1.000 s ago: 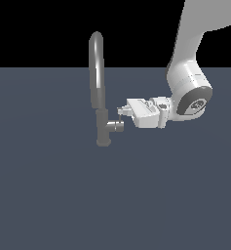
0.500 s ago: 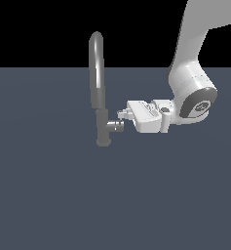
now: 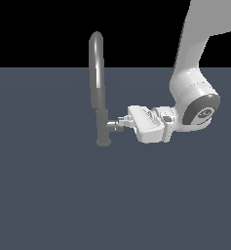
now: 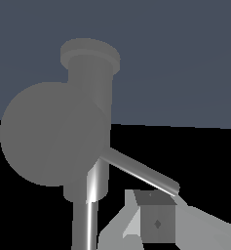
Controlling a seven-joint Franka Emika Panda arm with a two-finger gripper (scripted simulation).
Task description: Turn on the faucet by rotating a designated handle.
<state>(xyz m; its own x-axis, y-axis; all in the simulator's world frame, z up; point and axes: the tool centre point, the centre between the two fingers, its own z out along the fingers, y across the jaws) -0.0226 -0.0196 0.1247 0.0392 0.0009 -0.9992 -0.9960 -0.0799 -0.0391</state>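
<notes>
The faucet (image 3: pixel 97 73) is a tall grey tap with an arched spout, a thicker lower body and a short side stub (image 3: pixel 114 127) that points toward the exterior view's right. My gripper (image 3: pixel 123 121) is level with that stub's end, fingers close together with nothing held between them. In the wrist view the stub shows end-on as a big round disc (image 4: pixel 53 134). The handle (image 4: pixel 141 173), a thin grey lever pin, slants out from the disc. One fingertip (image 4: pixel 157 223) sits right by the pin's outer end. In the exterior view the handle is hidden behind the fingers.
A flat dark blue-grey floor (image 3: pixel 48 195) spreads around the faucet. The white arm (image 3: pixel 192 97) comes down from the exterior view's upper right, its wrist bent sideways toward the tap.
The gripper and wrist have come lower, from above the stub's end to level with it. The faucet's body and spout have not moved.
</notes>
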